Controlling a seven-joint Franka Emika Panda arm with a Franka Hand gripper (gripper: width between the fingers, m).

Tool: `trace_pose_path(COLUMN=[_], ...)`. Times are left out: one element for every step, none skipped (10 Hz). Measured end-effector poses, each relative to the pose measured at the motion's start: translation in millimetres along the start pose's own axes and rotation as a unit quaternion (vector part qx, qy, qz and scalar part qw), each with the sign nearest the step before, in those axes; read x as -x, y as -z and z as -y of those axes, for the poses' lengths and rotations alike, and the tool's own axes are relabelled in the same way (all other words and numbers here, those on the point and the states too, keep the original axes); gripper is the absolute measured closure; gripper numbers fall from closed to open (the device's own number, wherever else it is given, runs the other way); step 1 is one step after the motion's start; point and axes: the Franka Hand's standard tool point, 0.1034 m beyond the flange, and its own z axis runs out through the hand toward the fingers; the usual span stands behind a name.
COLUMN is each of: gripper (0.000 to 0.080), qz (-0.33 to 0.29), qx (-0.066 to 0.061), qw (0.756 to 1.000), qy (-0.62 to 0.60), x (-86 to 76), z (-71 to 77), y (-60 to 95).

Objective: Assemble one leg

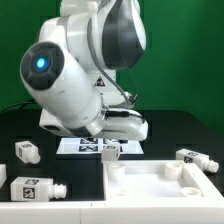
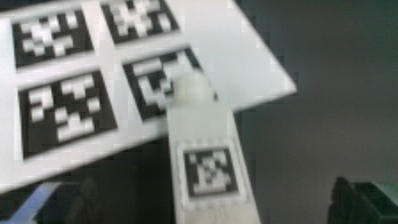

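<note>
In the wrist view a white leg (image 2: pixel 210 150) lies on the dark table. It carries a square tag, and its round peg end (image 2: pixel 183 86) reaches over the edge of the marker board (image 2: pixel 107 70). My gripper (image 2: pixel 208 206) is open. Its dark fingertips (image 2: pixel 370 200) stand wide apart on either side of the leg without touching it. In the exterior view the same leg (image 1: pixel 110 150) lies at the front edge of the marker board (image 1: pixel 80 147), right under the arm. The arm's body hides most of the gripper there.
The large flat white slab with raised corners (image 1: pixel 165 190) lies at the exterior view's front right. Other legs lie at the exterior view's left (image 1: pixel 27 152), front left (image 1: pixel 35 187) and right (image 1: pixel 192 158). A green backdrop stands behind the black table.
</note>
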Motion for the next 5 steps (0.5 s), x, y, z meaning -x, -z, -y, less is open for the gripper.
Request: trace_pose_path(gripper=[0.0151,0.0151,0.0151,0.0151,0.0151], qz=[0.017,0.021,0.025,0.026,0.03], qx=[-0.013,-0.011,-0.007,-0.005,-0.004], qw=[1.0,1.0,1.0,1.0,1.0], qy=[-0.004,-0.003,-0.003,-0.003,-0.002], x=[-7.0,-8.8,-9.4,-10.8,-11.9], z=[2.5,4.8,6.1,6.4,5.9], y=[-3.7,-8.1,-15.2,-20.7,-25.2])
